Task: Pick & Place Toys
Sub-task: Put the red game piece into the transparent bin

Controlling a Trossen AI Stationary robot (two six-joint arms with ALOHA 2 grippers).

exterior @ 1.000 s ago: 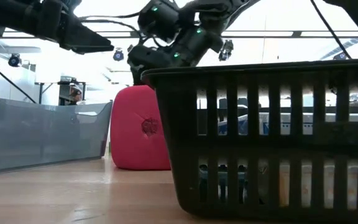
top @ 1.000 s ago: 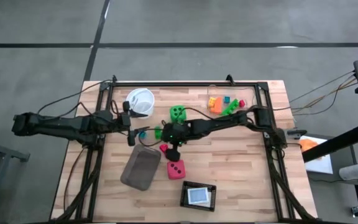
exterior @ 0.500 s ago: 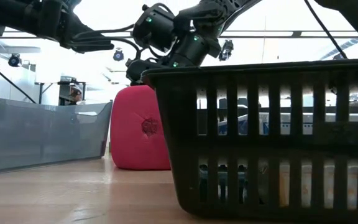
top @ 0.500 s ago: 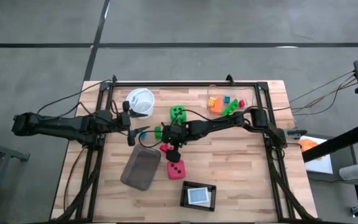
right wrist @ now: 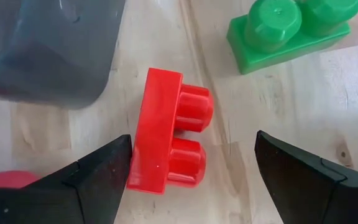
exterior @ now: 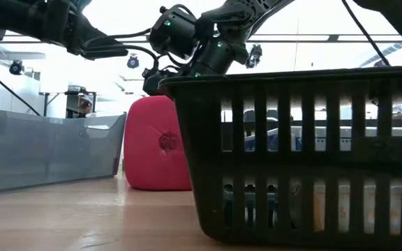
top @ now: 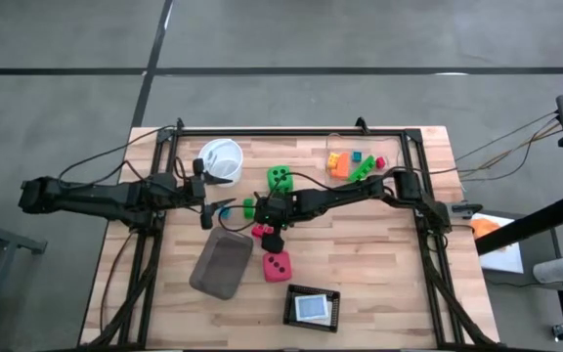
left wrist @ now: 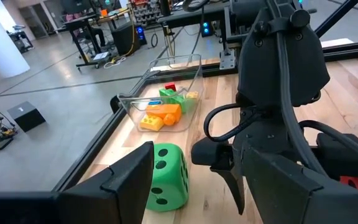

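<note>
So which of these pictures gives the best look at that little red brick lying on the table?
The right wrist view: the red brick fills the middle, lying on its side between the right gripper's open fingers, studs plainly visible. The high view shows only a small red spot under that arm. The low and left wrist views do not clearly show it.

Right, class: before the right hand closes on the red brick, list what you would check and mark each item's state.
1. Right hand open: ok.
2. Red brick sits between its fingers: ok.
3. Brick lies on its side on the table, studs sideways: ok.
4. Green brick lies apart from the red one: ok.
5. Grey tray close beside the brick, may crowd one finger: cannot tell.
6. Left hand waits apart, beside the white bowl: ok.
</note>
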